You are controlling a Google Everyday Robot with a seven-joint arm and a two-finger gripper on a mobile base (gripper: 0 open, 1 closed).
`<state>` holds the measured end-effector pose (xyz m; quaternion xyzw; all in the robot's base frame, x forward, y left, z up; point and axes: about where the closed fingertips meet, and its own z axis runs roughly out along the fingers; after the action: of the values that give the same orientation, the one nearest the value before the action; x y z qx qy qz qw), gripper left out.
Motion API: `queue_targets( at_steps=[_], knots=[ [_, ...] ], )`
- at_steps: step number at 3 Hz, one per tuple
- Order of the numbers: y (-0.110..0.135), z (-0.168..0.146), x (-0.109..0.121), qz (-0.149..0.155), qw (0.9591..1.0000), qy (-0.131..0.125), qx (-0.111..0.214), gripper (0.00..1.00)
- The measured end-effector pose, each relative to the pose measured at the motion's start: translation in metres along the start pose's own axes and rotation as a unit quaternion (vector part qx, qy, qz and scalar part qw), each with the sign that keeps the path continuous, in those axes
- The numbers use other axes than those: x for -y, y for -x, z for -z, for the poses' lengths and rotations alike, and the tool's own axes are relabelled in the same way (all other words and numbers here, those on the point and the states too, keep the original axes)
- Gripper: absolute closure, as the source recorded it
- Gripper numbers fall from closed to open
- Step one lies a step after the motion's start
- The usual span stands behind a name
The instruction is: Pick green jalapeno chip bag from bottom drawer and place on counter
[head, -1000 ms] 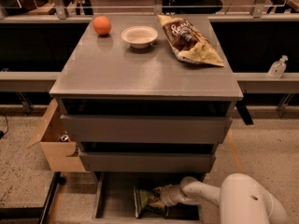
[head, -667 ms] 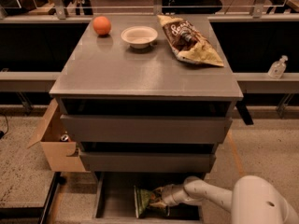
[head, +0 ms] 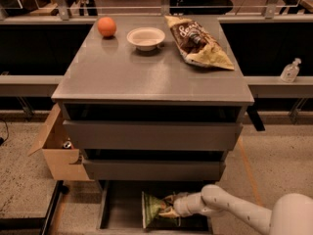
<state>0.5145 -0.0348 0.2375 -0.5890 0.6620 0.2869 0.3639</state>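
Your gripper [head: 169, 207] is down in the bottom drawer [head: 120, 207], jaws pinching the right edge of the green jalapeno chip bag [head: 152, 210]. The bag stands on edge there.

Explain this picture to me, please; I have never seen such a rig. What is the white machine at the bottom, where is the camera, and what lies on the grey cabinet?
The white machine is a mobile robot's single arm, reaching in from the lower right. Its two-finger gripper is low in the open, dark grey bottom drawer, right against the small crinkly green jalapeno chip bag lying there. Whether it has hold of the bag cannot be told. There is one camera, looking down on the cabinet's front; where it is mounted is unknown. On the smooth grey counter lie a round orange object, a shallow white bowl and a larger brown and yellow chip bag, all towards the back. A brown cardboard box stands on the floor at the cabinet's left.
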Motion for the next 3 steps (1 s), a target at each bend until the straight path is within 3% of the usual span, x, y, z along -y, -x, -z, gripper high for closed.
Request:
queue_targets(
  at_steps=[1, 3],
  knots=[
    [0.021, 0.032, -0.001, 0.022, 0.9996, -0.008, 0.015, 1.0],
    [0.027, 0.043, 0.0, 0.029, 0.9994, -0.015, 0.014, 1.0]
  ],
)
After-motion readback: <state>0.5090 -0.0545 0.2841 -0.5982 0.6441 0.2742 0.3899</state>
